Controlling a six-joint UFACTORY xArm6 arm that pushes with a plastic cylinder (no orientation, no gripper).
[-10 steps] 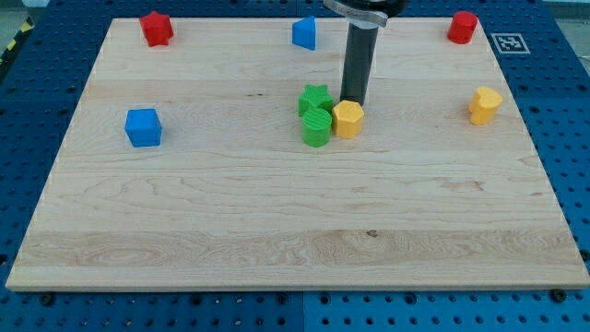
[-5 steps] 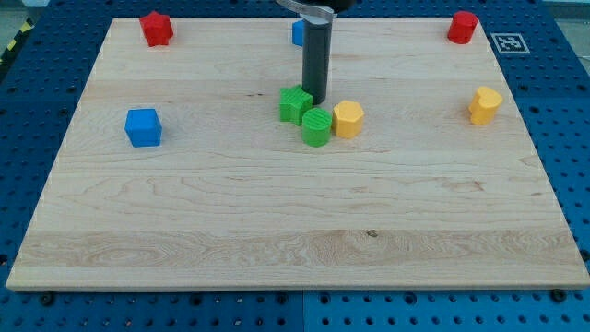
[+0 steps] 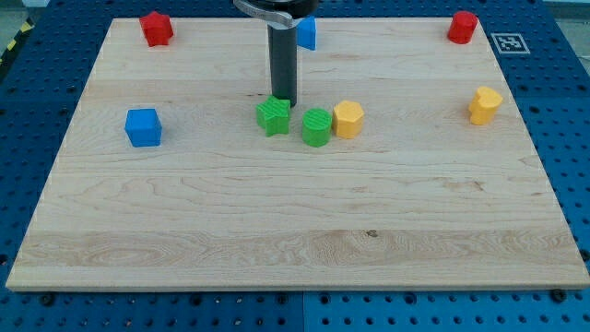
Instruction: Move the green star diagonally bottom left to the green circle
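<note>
The rod comes down near-vertically from the view's top, its mount cut off by the frame edge. My tip (image 3: 283,100) rests on the table (image 3: 295,231) right at the top-right edge of the green star (image 3: 273,116), touching it or nearly so. There are no jaws on this arm, only the bare rod.

The green star sits a little left of the table's middle, just left of the green circle (image 3: 316,126) and apart from it by a small gap, slightly higher in the view. A yellow hexagon (image 3: 348,119) touches the circle's right side.

Well apart from these: a blue cube (image 3: 143,127) at the left, a red block (image 3: 156,29) top left, a blue block (image 3: 306,32) beside the rod's upper part, a red block (image 3: 462,27) top right, and a yellow block (image 3: 484,105) at the right.
</note>
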